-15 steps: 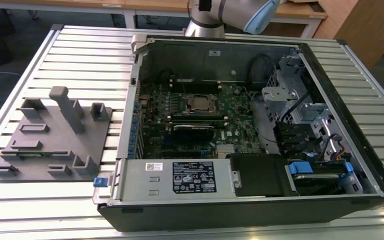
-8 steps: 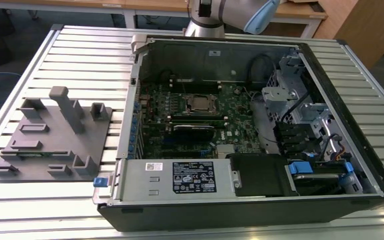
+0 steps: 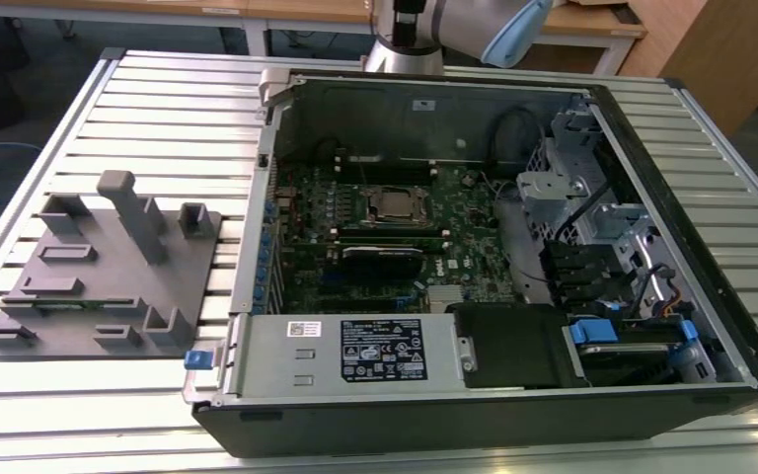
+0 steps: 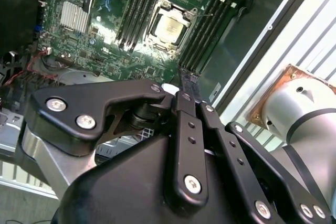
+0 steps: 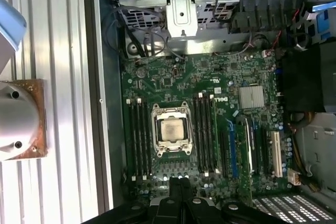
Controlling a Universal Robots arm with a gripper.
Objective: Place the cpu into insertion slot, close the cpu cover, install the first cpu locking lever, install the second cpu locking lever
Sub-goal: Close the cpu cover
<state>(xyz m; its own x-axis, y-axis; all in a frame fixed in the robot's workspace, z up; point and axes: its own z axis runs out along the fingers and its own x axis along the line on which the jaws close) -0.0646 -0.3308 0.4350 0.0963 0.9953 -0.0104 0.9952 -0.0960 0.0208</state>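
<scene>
The cpu (image 5: pixel 171 129) lies flat in the insertion slot (image 5: pixel 171 152) on the green motherboard, its silvery top facing up; it also shows in the second wrist view (image 4: pixel 170 27) and the exterior view (image 3: pixel 390 205). The silver cpu cover (image 5: pixel 157 129) lies flat as a frame around the chip. I cannot tell how the thin locking levers sit. My gripper (image 5: pixel 180 181) hangs above the board edge near the memory slots, a good way from the socket. Its black fingertips (image 4: pixel 187 83) are shut together with nothing between them.
The open black computer case (image 3: pixel 695 326) lies on a slatted metal table (image 3: pixel 169 109). A grey fixture plate (image 3: pixel 103 267) stands at the exterior view's left. A power supply (image 3: pixel 352 351) and a drive cage (image 3: pixel 576 188) flank the board. The arm's base (image 5: pixel 18 119) stands beside the case wall.
</scene>
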